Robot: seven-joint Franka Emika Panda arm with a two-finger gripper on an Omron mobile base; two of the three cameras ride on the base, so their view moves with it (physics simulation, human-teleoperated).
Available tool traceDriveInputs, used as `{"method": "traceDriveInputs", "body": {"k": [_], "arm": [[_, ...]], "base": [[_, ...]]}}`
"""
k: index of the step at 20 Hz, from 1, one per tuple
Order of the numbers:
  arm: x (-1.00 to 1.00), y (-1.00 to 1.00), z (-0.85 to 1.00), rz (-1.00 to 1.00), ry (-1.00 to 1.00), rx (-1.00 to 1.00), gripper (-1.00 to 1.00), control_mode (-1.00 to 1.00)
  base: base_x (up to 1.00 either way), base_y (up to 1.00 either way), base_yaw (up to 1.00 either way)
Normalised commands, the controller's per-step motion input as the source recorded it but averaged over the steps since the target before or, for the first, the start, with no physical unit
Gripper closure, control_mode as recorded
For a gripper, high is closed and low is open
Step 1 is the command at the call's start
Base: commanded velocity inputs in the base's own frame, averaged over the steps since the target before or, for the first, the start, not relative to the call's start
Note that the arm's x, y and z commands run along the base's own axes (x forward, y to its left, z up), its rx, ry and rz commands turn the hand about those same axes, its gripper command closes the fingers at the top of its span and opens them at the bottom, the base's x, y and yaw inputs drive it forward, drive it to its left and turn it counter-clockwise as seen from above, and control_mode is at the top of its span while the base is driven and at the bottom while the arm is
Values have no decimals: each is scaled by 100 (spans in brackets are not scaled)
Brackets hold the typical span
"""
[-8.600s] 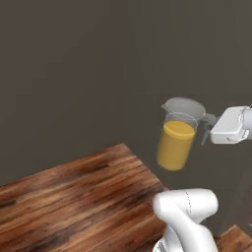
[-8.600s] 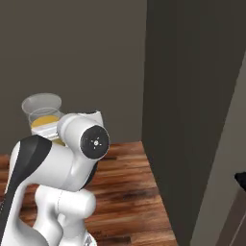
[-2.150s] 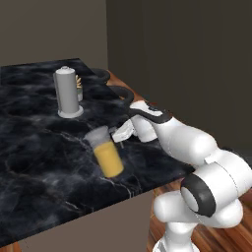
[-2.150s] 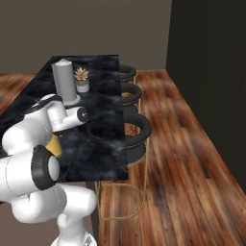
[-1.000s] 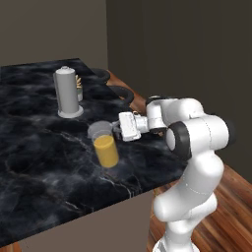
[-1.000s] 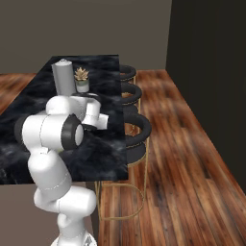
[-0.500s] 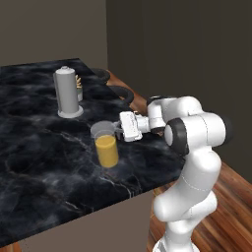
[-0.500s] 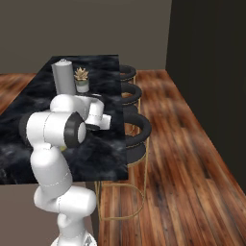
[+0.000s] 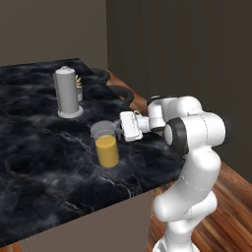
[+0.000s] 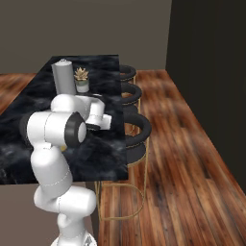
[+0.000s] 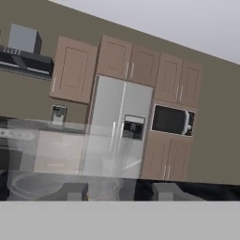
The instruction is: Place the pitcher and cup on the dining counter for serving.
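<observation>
Now our pitcher [image 9: 106, 145] stands mid-frame on the dining counter [image 9: 39, 162]; we cannot tell our gripper's [image 9: 119, 129] grip. Next, let go and fetch the cup.

Dark walls, plank floor [image 10: 182, 158], black stools [image 10: 137, 132], steel fridge [image 11: 117, 126].

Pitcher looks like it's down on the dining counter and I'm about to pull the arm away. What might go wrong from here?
1. The fingers sit right at the pitcher's rim; whether they have let go is unclear, so a quick retreat might tip it and spill the juice.
2. The pitcher stands fairly near the dining counter's front edge, so a sideways knock may push it off.
3. The grey canister stands just behind; a wide swing might hit it.
</observation>
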Motion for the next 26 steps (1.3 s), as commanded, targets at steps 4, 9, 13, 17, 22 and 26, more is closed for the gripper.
{"method": "traceDriveInputs", "body": {"k": [4, 9, 13, 17, 22, 26], "arm": [[-34, -37, 0, 0, 0, 0, -100, -100], [-70, -65, -2, 0, 0, -4, -100, -100], [-71, -76, 0, 0, 0, -1, -100, -100], [-67, -69, 6, -1, 4, 0, -100, -100], [-78, -48, 45, -8, 10, 0, -100, -100], [-94, -14, 79, -26, 17, -3, -100, -100]], "base": [[0, 0, 0], [0, 0, 0], [0, 0, 0], [0, 0, 0], [0, 0, 0], [0, 0, 0]]}}
